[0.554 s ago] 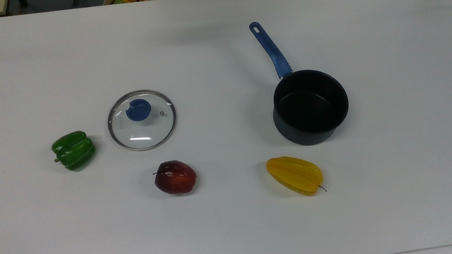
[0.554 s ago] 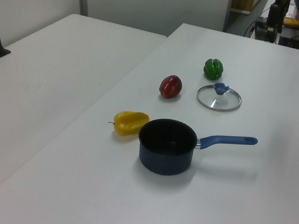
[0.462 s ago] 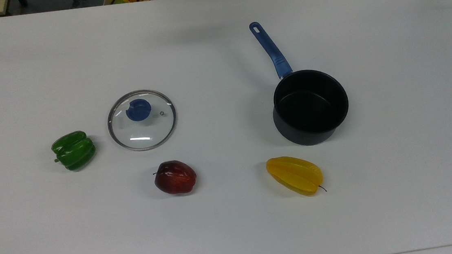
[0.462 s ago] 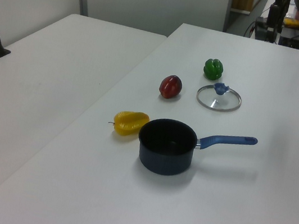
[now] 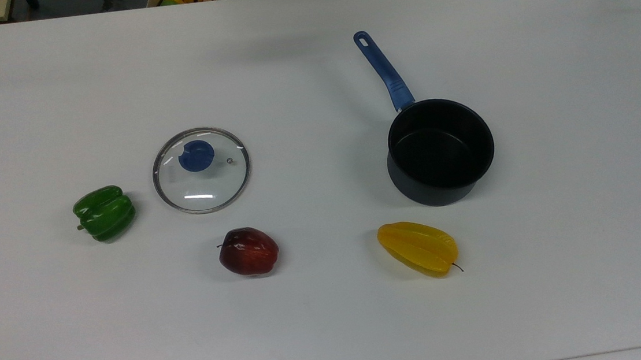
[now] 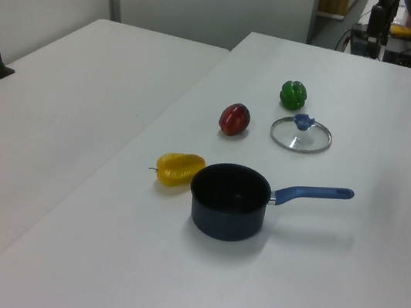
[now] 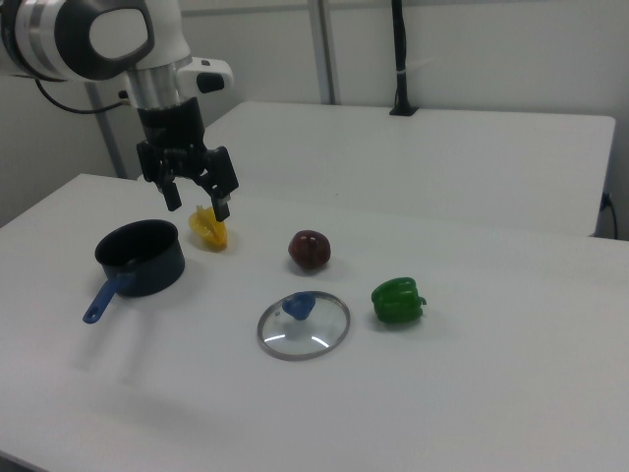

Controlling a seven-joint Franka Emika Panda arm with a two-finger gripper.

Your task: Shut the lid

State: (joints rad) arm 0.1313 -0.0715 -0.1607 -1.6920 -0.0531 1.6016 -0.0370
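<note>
right view: gripper (image 7: 199,205) spread wide, empty, above table; lid (image 5: 201,170) flat, well apart from saucepan (image 5: 440,151).

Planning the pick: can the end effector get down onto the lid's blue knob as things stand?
Probably yes. The end effector hangs open, above the table, holding nothing. The lid lies flat with its knob up, apart from the apple and pepper.

White table (image 5: 568,297) carries: saucepan (image 5: 440,152) and starfruit (image 5: 419,248) close together; apple (image 5: 248,251), lid (image 5: 201,170), green pepper (image 5: 104,213) further off.
</note>
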